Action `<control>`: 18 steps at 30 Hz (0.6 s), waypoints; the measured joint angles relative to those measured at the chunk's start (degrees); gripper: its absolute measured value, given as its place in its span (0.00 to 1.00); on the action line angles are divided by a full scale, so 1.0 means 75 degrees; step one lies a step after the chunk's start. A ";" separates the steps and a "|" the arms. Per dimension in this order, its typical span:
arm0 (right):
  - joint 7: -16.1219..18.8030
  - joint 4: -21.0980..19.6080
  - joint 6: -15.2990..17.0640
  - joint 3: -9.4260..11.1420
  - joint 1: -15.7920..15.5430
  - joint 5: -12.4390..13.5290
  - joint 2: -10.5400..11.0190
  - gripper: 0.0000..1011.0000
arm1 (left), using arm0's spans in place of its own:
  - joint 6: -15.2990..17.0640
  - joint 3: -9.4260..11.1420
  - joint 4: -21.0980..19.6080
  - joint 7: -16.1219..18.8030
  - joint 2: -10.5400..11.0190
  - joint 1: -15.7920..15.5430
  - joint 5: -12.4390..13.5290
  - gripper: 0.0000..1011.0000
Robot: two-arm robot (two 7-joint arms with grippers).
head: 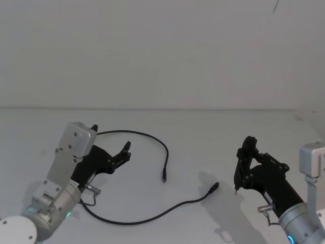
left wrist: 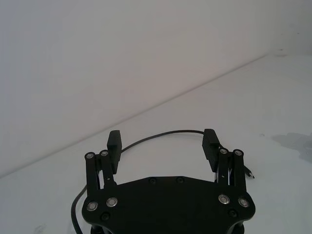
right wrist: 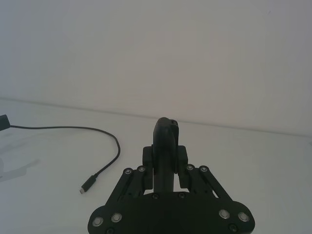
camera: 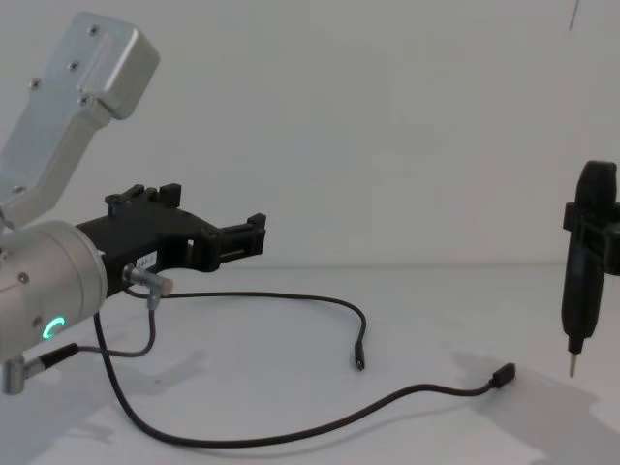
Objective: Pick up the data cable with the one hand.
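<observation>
Nearest of all, seen from its own wrist: left claw (left wrist: 162, 138). Hangs released above the table (head: 203, 127), fingers spread wide with nothing between them, apparently so as to straddle something thin. Points forward over the data cable (head: 147, 135), with the cable's upper arc just beyond and below the fingertips, framed between them. Curves on from there to one plug farther out, toward the right claw (right wrist: 165, 157). Loops back beneath the left claw's silver wrist (camera: 48, 281), then sweeps out to the second plug, close to that other claw. Looks staged for a descent onto the arc, with no contact yet. Off to the side, right claw clenched on a pen-shaped tool (camera: 586, 262), tip down and clear of the table. Probably held there to stay out of the way.
</observation>
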 joint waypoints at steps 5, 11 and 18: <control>0.0000 0.0000 0.0000 0.0000 0.0000 0.0000 0.0000 0.28 | 0.0062 -0.0001 -0.0006 -0.0150 0.0049 -0.0031 -0.0041 0.99; 0.0000 0.0000 0.0000 0.0000 0.0000 0.0000 0.0000 0.28 | 0.0254 -0.0002 -0.0063 -0.0590 0.0201 -0.0118 -0.0217 0.99; 0.0000 0.0000 0.0000 0.0000 0.0000 0.0000 0.0000 0.28 | 0.0535 0.0019 -0.0147 -0.1280 0.0450 -0.0246 -0.0469 0.99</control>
